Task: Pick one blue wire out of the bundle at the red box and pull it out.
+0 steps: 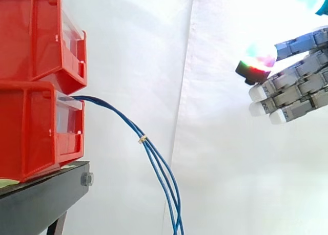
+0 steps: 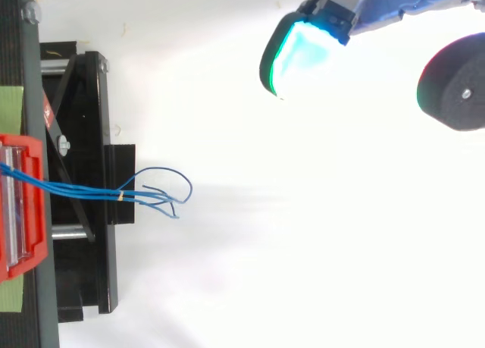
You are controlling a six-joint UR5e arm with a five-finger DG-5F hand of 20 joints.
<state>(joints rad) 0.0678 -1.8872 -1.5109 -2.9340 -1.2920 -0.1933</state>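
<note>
The hand (image 1: pixel 294 89) hung in open air, well apart from everything else. Its fingers (image 1: pixel 261 93) were stretched out nearly straight and lay close side by side. The thumb (image 1: pixel 258 65) sat just above them with a gap between, and nothing was in that gap, so the hand held nothing. The fingertips pointed toward the lower red box (image 1: pixel 31 137), which suggested a hand lined up for a reach rather than a grasp.

The blue wires (image 1: pixel 123 117) lay far ahead of the fingertips and lower than them. They came out of the front of the lower red box, arched forward and then drooped under their own weight. A small pale tie (image 1: pixel 142 139) bound them partway down the droop. Beyond the tie the strands spread a little, and from above they fanned apart (image 2: pixel 163 196), so that was probably the easiest stretch for singling one out.

On the far side of the wires from the fingers, the upper red box (image 1: pixel 36 40) was stacked on the lower one. Both stood on the black stand (image 1: pixel 41 199), which kept the wires' exit fixed.

The pick had not begun. The hand would have to travel forward and down, then pinch one strand. Because of the tie, pulling one wire might drag the others with it.
</note>
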